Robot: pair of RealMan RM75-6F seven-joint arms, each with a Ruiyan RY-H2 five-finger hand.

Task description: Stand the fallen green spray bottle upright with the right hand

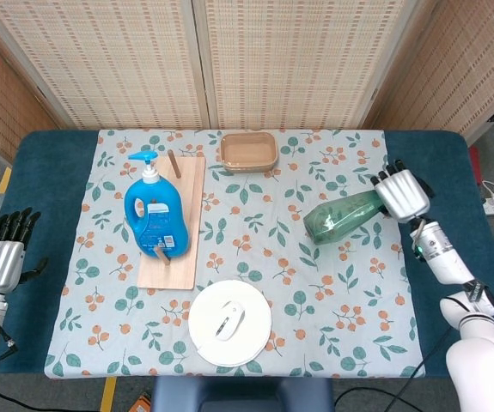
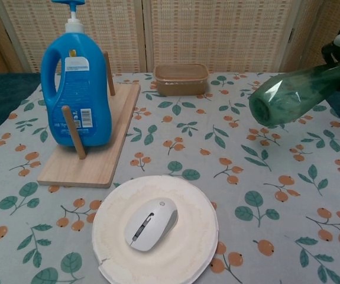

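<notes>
Bottle lifted, tilted.
Your right hand grips the bottle neck, right of frame; left hand open.

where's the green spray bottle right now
The green spray bottle is at the right side of the tablecloth in the head view, held tilted by its neck end in the right hand, right of the wooden board.
</notes>
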